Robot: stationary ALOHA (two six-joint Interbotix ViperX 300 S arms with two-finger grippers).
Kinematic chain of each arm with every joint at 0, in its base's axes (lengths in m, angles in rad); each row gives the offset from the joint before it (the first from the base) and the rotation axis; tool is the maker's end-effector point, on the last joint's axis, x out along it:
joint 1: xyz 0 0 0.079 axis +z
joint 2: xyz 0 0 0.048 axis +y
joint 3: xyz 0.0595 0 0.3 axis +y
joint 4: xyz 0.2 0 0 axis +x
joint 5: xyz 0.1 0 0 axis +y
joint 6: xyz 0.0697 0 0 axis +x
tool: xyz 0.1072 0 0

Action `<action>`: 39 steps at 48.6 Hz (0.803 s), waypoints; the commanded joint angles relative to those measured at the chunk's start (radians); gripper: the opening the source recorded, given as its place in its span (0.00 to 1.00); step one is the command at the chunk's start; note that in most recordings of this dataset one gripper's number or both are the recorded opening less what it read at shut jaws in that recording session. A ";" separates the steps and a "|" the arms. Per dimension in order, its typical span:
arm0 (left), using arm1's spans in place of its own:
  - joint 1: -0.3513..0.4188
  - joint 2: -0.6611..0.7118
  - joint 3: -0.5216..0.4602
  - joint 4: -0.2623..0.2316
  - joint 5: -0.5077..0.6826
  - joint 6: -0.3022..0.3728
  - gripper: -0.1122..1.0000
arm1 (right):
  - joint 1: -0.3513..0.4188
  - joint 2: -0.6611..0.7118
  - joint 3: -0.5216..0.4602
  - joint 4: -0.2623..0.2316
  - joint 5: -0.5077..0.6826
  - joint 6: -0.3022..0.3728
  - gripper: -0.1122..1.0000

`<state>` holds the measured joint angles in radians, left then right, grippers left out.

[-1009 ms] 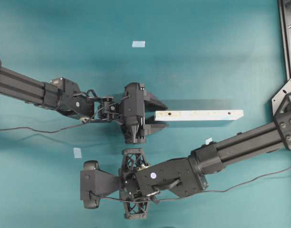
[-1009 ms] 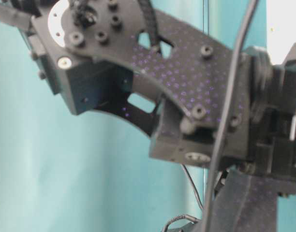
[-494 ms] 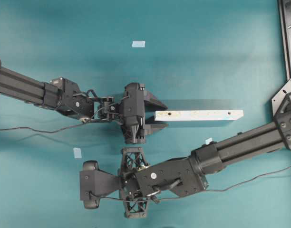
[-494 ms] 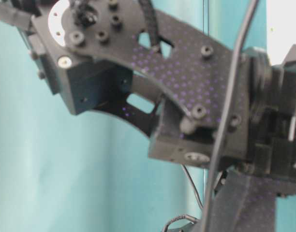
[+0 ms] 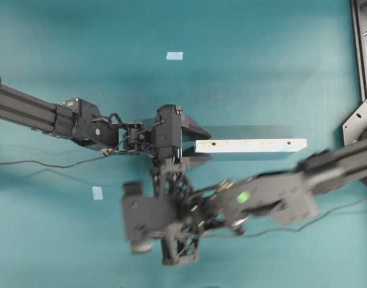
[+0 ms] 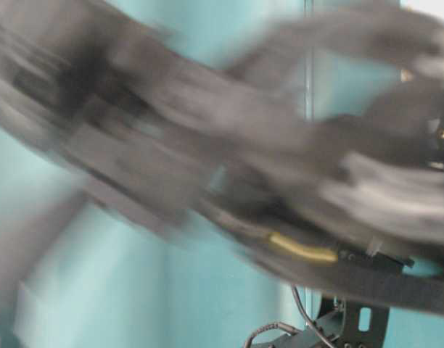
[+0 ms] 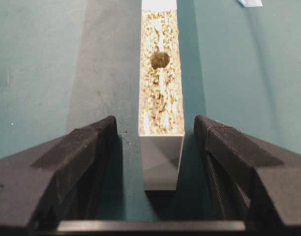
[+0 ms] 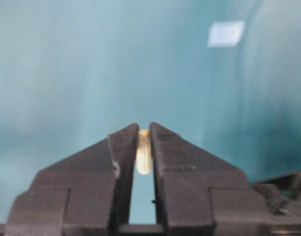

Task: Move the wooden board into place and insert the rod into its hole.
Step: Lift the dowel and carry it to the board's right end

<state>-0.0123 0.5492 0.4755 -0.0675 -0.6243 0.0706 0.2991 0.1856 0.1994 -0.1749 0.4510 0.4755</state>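
Wooden board (image 5: 250, 145) lies flat on the teal table (image 5: 261, 72) in the overhead view, its near end between the spread fingers of the left gripper (image 5: 196, 146). A blue tape square (image 5: 174, 56) sits well above it, another (image 5: 98, 192) lower left. The right arm (image 5: 273, 198) crosses below the board, smeared by blur.

Table-level view shows only blurred dark arm parts against the teal.

Left wrist view: the board (image 7: 162, 88) runs away from the camera, its end centred between the wide jaws with a gap on each side, the hole (image 7: 160, 59) showing dark on its top face.

Right wrist view: the right gripper (image 8: 144, 142) is pinched narrowly on the rod (image 8: 143, 152), which stands upright between the fingertips above the table.
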 commanded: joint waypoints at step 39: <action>-0.009 -0.014 0.003 0.000 0.032 -0.003 0.70 | -0.106 -0.442 0.479 -0.003 -0.629 -0.043 0.19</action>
<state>-0.0138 0.5492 0.4755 -0.0675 -0.6105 0.0690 0.2010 -0.2025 0.6642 -0.1764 -0.1641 0.4403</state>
